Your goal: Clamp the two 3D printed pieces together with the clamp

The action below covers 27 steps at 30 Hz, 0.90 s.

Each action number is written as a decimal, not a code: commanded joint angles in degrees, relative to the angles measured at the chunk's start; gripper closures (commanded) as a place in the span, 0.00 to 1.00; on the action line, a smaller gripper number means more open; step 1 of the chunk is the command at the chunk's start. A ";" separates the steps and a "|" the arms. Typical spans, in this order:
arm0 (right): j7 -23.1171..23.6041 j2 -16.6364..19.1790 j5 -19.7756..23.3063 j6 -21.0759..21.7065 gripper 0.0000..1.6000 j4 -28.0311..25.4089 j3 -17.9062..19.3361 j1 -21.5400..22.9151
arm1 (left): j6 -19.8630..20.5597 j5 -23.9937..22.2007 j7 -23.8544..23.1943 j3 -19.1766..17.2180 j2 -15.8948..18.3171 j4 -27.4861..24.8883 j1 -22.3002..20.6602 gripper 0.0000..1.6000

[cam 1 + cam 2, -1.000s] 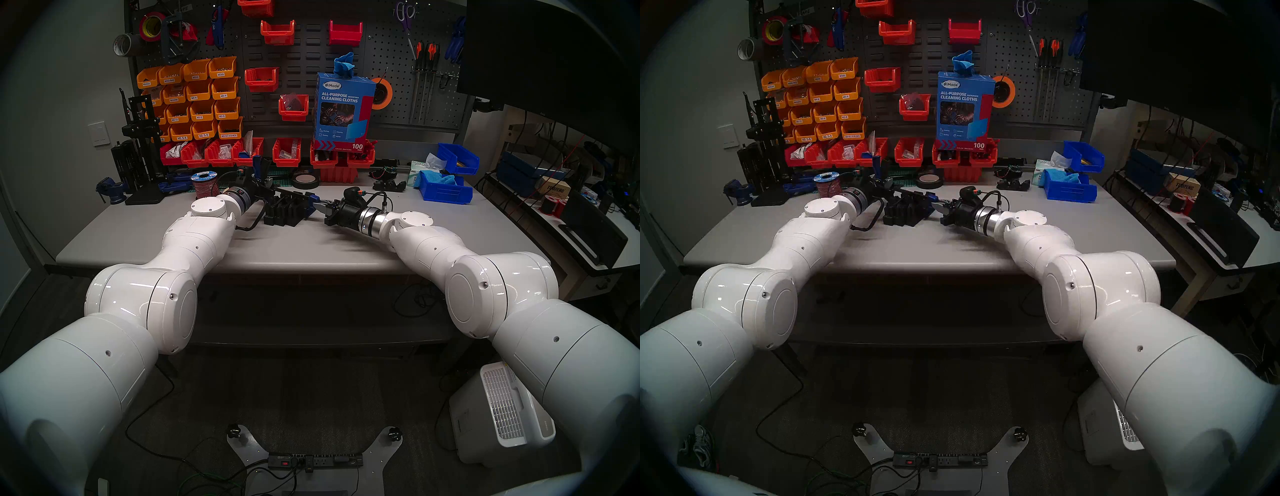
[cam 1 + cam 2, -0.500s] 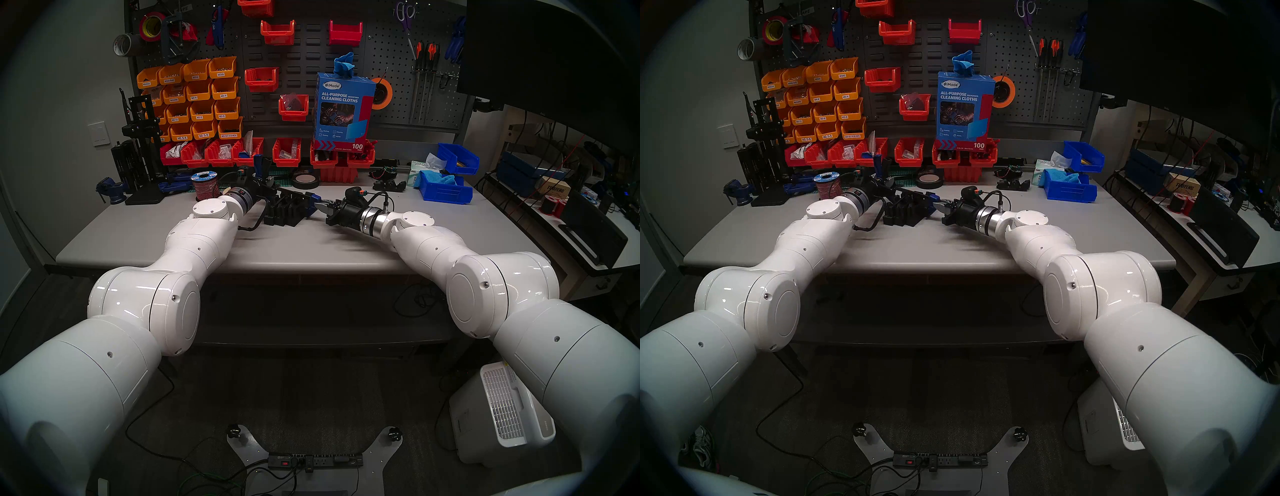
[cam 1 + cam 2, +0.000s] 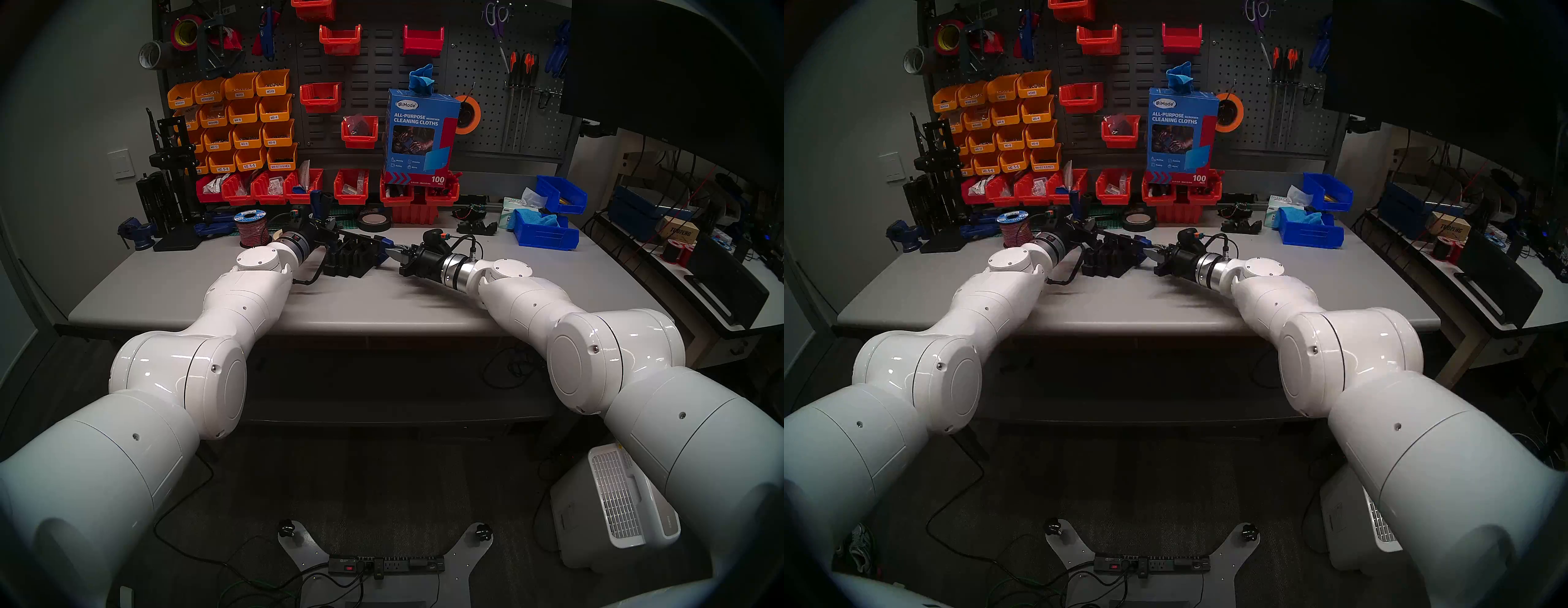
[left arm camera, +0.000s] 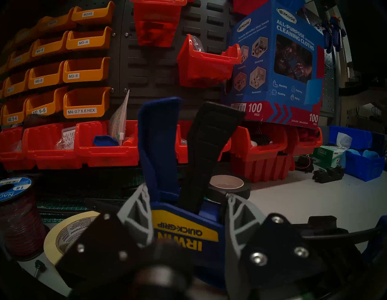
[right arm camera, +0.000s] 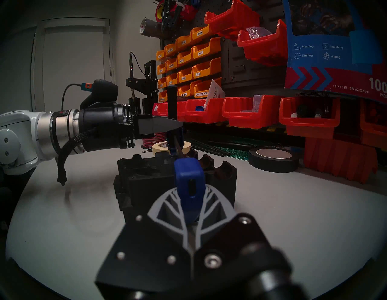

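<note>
Centrally, on the grey bench:
Clamp [image 4: 184, 228]: blue body, yellow label reading "IRWIN QUICK-GRIP" upside down in the left wrist view; blue handle and black trigger standing up from the body; thin black bar running across the top of the printed pieces toward the right arm.
Bar's end cap [image 5: 189, 180]: blue, small dark slot in its face, sitting between the right gripper's fingers.
3D printed pieces [image 3: 350, 261]: two matte black blocky combs, side by side and touching, resting on the table [image 3: 382, 305] under the bar, between the two arms.
Left gripper [image 4: 186, 220]: grey ribbed fingers [image 4: 137, 217] pressed on either side of the clamp body, pinching it just below handle and trigger.
Right gripper [image 5: 189, 211]: fingers drawn in around the blue end cap, tips at its lower part; grip looks closed on it.
Cloth box [image 3: 420, 136]: blue and red, "UniMade", "ALL-PURPOSE CLEANING CLOTHS", "100 PACK", "Washing", "Dusting", "Polishing", "Wiping", "11 IN x 9 IN".
Orange bins [image 4: 83, 73]: labelled "M3X6", "M3-4", "M4-6", "M3-6", "M3-8", "M2.5-5", "M2.5-6", "M4-0.7 X 6 HEX".
Red bins [image 3: 350, 187]: row at the back of the bench, more hung on the pegboard.
Wire spool [image 4: 18, 211]: red and black wire, blue top marked "18".
Masking tape [image 4: 62, 234]: cream roll beside the spool, print too small to read fully.
Black tape roll [image 3: 373, 220]: flat on the bench behind the pieces.
Tissue box [image 4: 328, 155]: green and white, "KIMTECH".
</note>
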 commanded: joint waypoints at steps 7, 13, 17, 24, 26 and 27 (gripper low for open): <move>-0.19 -0.71 0.16 -0.13 1.00 -1.90 0.15 2.57 | -2.22 -1.40 -0.94 -1.13 -2.26 -3.78 -1.87 1.00; -0.20 -0.71 0.16 -0.15 1.00 -1.88 0.15 2.55 | -2.66 -1.97 -0.90 -1.81 -2.78 -4.72 -1.29 1.00; -0.21 -0.70 0.16 -0.17 1.00 -1.87 0.15 2.54 | -2.95 -2.26 -1.00 -2.18 -3.27 -5.46 -1.00 1.00; -0.29 -0.70 0.15 -0.19 1.00 -1.87 0.15 2.53 | -3.24 -2.60 -1.00 -2.57 -3.98 -6.59 -0.45 1.00; -0.33 -0.69 0.14 -0.19 1.00 -1.87 0.14 2.53 | -3.32 -2.68 -1.00 -2.68 -4.15 -6.97 -0.19 1.00; -0.34 -0.69 0.14 -0.19 1.00 -1.87 0.14 2.53 | -3.34 -2.70 -1.01 -2.70 -4.19 -7.06 -0.11 1.00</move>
